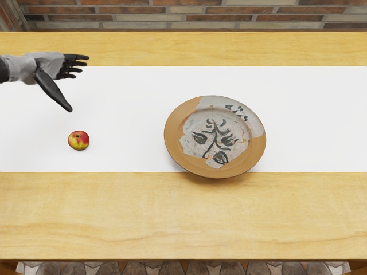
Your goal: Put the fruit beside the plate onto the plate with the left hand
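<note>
A small red and yellow apple (78, 140) lies on the white runner, well left of the plate. The plate (178, 146) is round, brown-rimmed, with a grey centre and a dark leaf drawing, and nothing lies on it. My left hand (62, 77) comes in from the left edge, hovering above and behind the apple, apart from it. Its dark fingers are spread and hold nothing, with the thumb pointing down toward the apple. The right arm does not show.
A white runner (298, 114) crosses the wooden table (183, 217) from side to side. A brick wall (183, 14) runs behind the table's far edge. The table's near edge lies at the bottom of the view.
</note>
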`<action>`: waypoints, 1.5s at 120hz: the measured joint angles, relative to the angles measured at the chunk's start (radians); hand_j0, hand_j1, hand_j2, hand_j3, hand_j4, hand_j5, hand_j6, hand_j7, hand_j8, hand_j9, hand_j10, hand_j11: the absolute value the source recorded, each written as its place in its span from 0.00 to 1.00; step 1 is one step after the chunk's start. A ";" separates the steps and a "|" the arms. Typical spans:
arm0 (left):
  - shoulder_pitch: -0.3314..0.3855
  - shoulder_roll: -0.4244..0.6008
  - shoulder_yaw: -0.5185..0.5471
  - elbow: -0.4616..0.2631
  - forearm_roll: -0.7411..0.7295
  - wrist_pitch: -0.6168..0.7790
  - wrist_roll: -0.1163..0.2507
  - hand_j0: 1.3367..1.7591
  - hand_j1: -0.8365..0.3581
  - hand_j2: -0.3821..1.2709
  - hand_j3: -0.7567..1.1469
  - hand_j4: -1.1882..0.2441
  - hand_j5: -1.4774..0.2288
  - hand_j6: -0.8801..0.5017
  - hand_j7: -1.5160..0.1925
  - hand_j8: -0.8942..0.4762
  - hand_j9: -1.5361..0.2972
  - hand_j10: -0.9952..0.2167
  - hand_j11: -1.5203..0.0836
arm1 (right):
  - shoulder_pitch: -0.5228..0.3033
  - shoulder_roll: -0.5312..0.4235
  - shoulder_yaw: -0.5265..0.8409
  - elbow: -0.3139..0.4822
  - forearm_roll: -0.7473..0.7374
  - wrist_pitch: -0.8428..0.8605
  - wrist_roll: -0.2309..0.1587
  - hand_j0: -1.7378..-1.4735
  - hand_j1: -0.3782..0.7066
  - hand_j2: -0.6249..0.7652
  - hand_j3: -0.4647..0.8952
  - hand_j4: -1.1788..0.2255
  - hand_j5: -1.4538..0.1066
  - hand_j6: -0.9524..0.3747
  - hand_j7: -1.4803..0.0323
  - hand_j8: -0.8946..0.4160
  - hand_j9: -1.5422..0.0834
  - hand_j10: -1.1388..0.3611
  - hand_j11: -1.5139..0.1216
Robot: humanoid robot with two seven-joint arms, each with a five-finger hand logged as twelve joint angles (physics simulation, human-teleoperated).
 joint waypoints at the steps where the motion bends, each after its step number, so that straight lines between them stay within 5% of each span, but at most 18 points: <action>1: 0.000 0.001 0.000 -0.002 0.000 0.000 0.001 0.76 0.99 0.23 0.40 0.83 0.87 0.63 0.89 0.65 0.84 0.82 0.95 | 0.000 0.000 0.000 0.000 0.000 0.000 0.000 0.30 0.05 0.45 0.34 0.83 0.92 0.71 0.96 0.67 0.94 0.75 0.91; 16: -0.008 0.014 -0.002 -0.023 0.001 0.000 0.011 0.76 0.99 0.23 0.40 0.83 0.87 0.63 0.89 0.65 0.84 0.82 0.95 | 0.001 0.000 -0.001 0.001 0.000 0.000 0.000 0.30 0.05 0.45 0.34 0.83 0.92 0.71 0.96 0.67 0.94 0.75 0.91; 31: -0.013 0.053 -0.009 -0.029 -0.020 0.000 0.083 0.76 0.99 0.23 0.40 0.83 0.87 0.63 0.89 0.65 0.84 0.82 0.95 | 0.001 0.000 0.000 0.001 0.000 0.000 0.000 0.30 0.05 0.45 0.34 0.83 0.92 0.71 0.96 0.67 0.94 0.75 0.91; 42: -0.049 0.057 -0.019 -0.031 -0.027 0.000 0.219 0.76 0.99 0.23 0.40 0.83 0.87 0.63 0.89 0.65 0.84 0.82 0.95 | 0.001 0.000 0.000 0.003 0.000 0.000 0.000 0.30 0.05 0.45 0.34 0.83 0.92 0.71 0.96 0.67 0.94 0.75 0.91; 59: -0.132 0.049 -0.030 -0.050 -0.027 0.000 0.507 0.76 0.99 0.23 0.40 0.83 0.86 0.63 0.89 0.65 0.84 0.82 0.95 | 0.002 0.000 0.000 0.004 0.000 0.000 0.000 0.30 0.05 0.45 0.34 0.83 0.92 0.71 0.96 0.67 0.94 0.75 0.91; 74: -0.141 0.047 -0.083 -0.069 -0.020 0.000 0.617 0.76 0.99 0.23 0.40 0.83 0.86 0.63 0.89 0.65 0.84 0.82 0.95 | 0.002 0.000 0.001 0.001 0.000 0.000 0.000 0.30 0.05 0.45 0.34 0.83 0.92 0.71 0.96 0.67 0.94 0.75 0.91; 92: -0.122 -0.010 -0.148 -0.129 0.136 0.000 0.654 0.76 0.99 0.23 0.40 0.83 0.86 0.63 0.89 0.65 0.84 0.82 0.95 | 0.002 0.000 0.001 0.000 0.000 0.000 0.000 0.30 0.05 0.45 0.34 0.83 0.92 0.71 0.96 0.67 0.94 0.75 0.91; 103: -0.102 0.156 -0.182 -0.340 0.179 0.000 0.660 0.76 0.99 0.23 0.40 0.83 0.86 0.63 0.89 0.65 0.84 0.82 0.95 | 0.003 0.000 0.001 -0.001 0.000 0.000 0.000 0.30 0.05 0.45 0.34 0.83 0.92 0.71 0.96 0.67 0.94 0.75 0.91; 115: -0.031 0.167 -0.206 -0.543 0.268 0.000 0.663 0.76 0.99 0.23 0.40 0.82 0.86 0.63 0.88 0.65 0.84 0.82 0.95 | 0.004 0.000 0.001 -0.001 0.000 0.000 0.000 0.30 0.05 0.45 0.34 0.83 0.92 0.71 0.96 0.67 0.94 0.75 0.91; 125: -0.032 0.146 -0.212 -0.636 0.376 0.005 0.664 0.76 0.99 0.23 0.40 0.82 0.86 0.63 0.88 0.65 0.84 0.82 0.95 | 0.004 0.000 0.001 -0.001 0.000 0.000 0.000 0.30 0.05 0.45 0.34 0.83 0.92 0.71 0.96 0.67 0.94 0.75 0.91; 152: -0.010 0.051 -0.181 -0.697 0.597 0.143 0.665 0.76 0.99 0.23 0.40 0.82 0.86 0.63 0.88 0.65 0.84 0.82 0.94 | 0.004 0.000 0.001 -0.001 0.000 0.000 0.000 0.30 0.05 0.45 0.34 0.83 0.92 0.71 0.96 0.67 0.94 0.75 0.91; 180: 0.027 0.048 -0.111 -0.707 0.656 0.196 0.665 0.76 0.99 0.23 0.40 0.82 0.86 0.63 0.88 0.64 0.83 0.81 0.94 | 0.001 0.000 0.001 -0.002 0.001 0.000 0.000 0.30 0.05 0.45 0.34 0.83 0.92 0.71 0.96 0.67 0.94 0.75 0.91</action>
